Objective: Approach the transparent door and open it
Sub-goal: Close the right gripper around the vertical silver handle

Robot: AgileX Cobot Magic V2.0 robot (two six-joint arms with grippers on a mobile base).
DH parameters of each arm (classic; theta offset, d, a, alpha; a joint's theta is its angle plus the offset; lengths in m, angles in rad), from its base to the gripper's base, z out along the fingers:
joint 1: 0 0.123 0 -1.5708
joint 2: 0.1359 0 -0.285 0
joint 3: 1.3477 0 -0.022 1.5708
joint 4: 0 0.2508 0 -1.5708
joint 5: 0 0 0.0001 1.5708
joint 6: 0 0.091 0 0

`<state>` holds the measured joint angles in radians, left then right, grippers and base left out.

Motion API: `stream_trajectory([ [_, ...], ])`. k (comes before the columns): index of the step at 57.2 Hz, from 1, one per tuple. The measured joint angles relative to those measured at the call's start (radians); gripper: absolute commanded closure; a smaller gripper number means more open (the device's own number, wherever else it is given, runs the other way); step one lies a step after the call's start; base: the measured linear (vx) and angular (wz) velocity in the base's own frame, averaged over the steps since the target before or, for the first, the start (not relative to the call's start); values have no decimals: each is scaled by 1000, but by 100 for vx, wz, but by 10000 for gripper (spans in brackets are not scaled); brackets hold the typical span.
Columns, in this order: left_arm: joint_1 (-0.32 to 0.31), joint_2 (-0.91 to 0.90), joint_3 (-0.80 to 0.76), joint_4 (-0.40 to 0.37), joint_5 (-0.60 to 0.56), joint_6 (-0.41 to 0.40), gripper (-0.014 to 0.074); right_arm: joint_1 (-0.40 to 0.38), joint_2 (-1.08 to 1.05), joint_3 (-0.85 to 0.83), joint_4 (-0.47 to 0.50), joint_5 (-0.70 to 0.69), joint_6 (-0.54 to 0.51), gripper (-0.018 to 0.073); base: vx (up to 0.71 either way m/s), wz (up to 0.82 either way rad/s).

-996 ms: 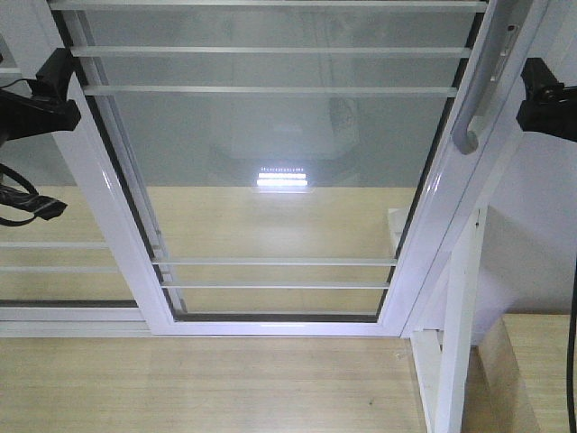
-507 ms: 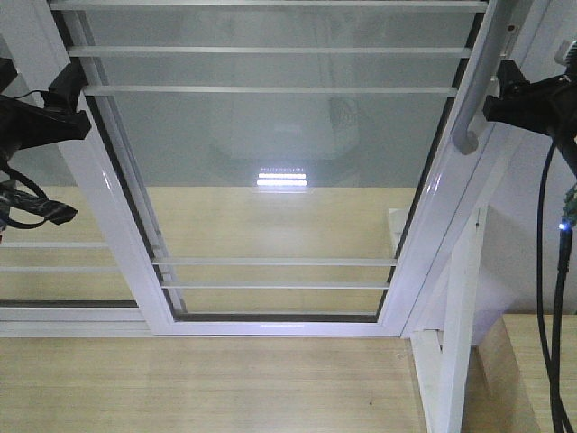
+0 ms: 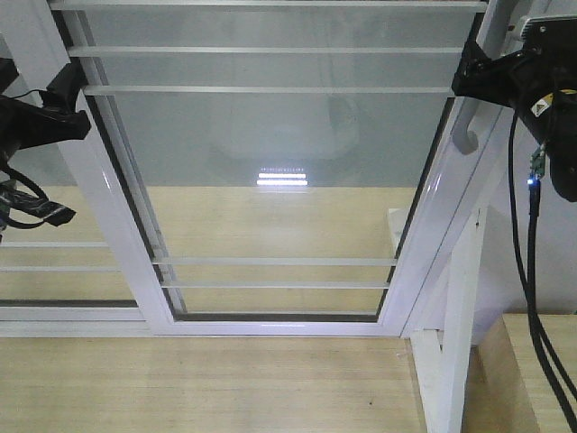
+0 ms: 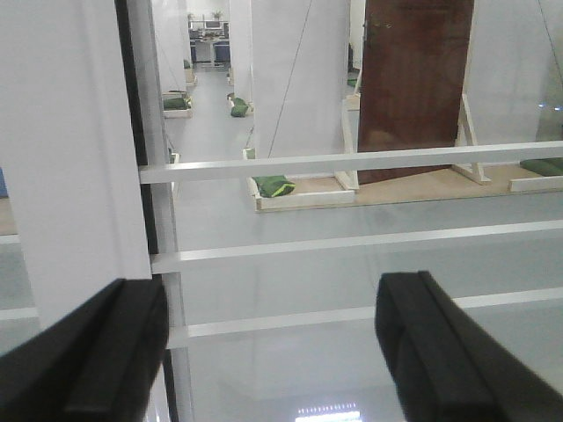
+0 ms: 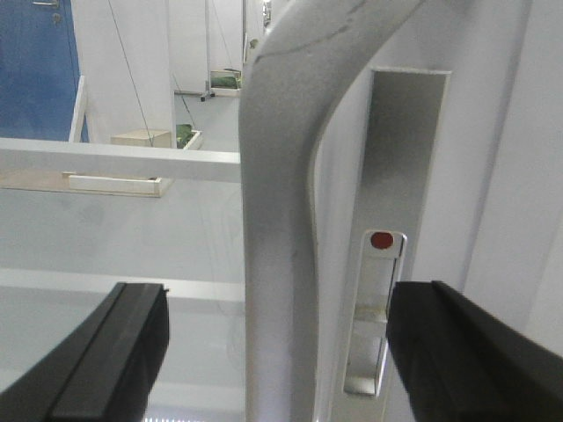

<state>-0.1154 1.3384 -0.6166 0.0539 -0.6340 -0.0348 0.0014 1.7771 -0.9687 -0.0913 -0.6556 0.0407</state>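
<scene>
The transparent door fills the front view: clear glass with thin white bars in a glossy white frame. Its curved grey handle runs down the right stile. My right gripper is open at the handle's upper part. In the right wrist view the handle stands between the two black fingers, which do not touch it, and the gripper straddles it. My left gripper hangs open by the door's left stile. The left wrist view shows this gripper facing the glass with nothing in it.
A lock slot with a red dot sits just right of the handle. A second barred glass panel lies to the left. A white post and black cables stand at the right, above the wood floor.
My right gripper has moved left from the frame's right edge onto the door handle. The left gripper shifted slightly right a second ago and has held still since.
</scene>
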Motion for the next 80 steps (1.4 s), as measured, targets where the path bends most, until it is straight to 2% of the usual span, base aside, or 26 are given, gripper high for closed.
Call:
stream_trajectory([
  [14,0,0,0,0,2,0,6,0,60,-57,0,0,5,-1,0,0],
  [39,0,26,0,0,3,0,6,0,82,-61,0,-14,5,-1,0,0],
  [50,0,26,0,0,3,0,6,0,82,-61,1,-25,-41,-1,0,0],
  [80,0,26,0,0,3,0,6,0,115,-86,1,-54,-58,28,0,0],
])
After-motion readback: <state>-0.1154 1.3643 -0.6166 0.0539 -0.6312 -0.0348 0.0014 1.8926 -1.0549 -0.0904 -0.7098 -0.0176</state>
